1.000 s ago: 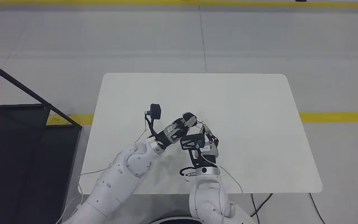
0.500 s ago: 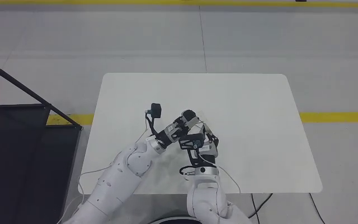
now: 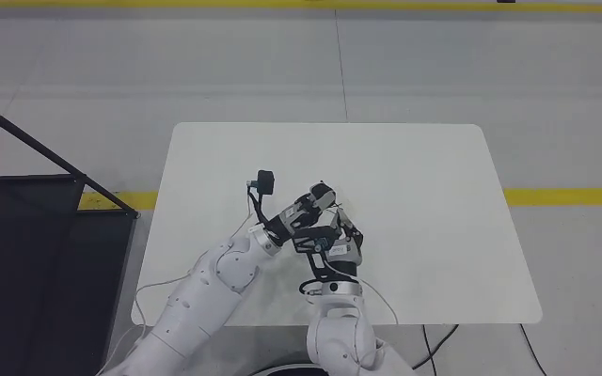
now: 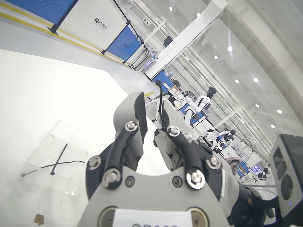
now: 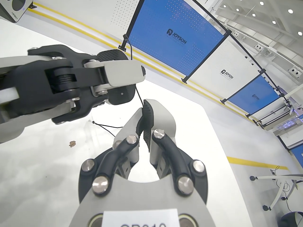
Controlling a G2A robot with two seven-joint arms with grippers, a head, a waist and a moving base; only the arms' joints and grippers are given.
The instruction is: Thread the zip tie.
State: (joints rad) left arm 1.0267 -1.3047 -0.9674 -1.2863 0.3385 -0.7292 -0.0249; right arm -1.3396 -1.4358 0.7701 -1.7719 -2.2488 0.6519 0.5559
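The right gripper [image 5: 146, 106] pinched a thin black plastic zip tie [image 4: 160, 95] above the white table [image 3: 423, 188]; the left gripper [image 4: 152, 105] stood open, the tie between its fingers.

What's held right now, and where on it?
The right gripper pinches the black zip tie on its strap, below the head end, which sticks up free. The left gripper is open around the strap, not clamping it.
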